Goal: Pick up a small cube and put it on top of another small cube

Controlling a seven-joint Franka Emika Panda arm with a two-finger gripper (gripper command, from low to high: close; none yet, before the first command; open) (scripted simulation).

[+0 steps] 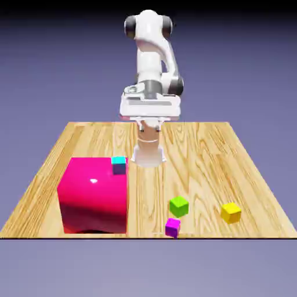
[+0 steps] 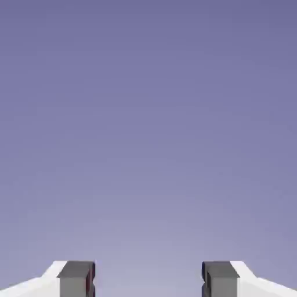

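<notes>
Gripper [image 2: 148, 279]: open, its two fingertips wide apart with only backdrop between them; you have nothing in its grip. It hangs above and beyond the big pink cube [image 1: 93, 197], off toward the exterior view's right.
Small magenta cube [image 1: 172, 228]: to the exterior view's right of the big pink cube, right by the table's near edge. You see it close to the green cube, on the nearer side.
Small yellow cube [image 1: 231, 213]: the farthest cube to the exterior view's right of the big pink cube, turned so that a corner faces nearer you; bare wood lies around it.
Small green cube [image 1: 179, 206]: on the table to the exterior view's right of the big pink cube, flat on its base. You see its top and two sides, turned askew to the table edges, an upright edge toward the camera; no long axis.
Open room: bare wood separates the green cube from the big pink cube and from the yellow cube; your tightest side is toward the magenta cube.
Cyan-topped cube [image 1: 119, 165]: at the big pink cube's upper right corner in the exterior view; you cannot tell its support.
Table [image 1: 200, 151]: its widest open wood lies beyond the green and yellow cubes, reaching back past the big pink cube.
</notes>
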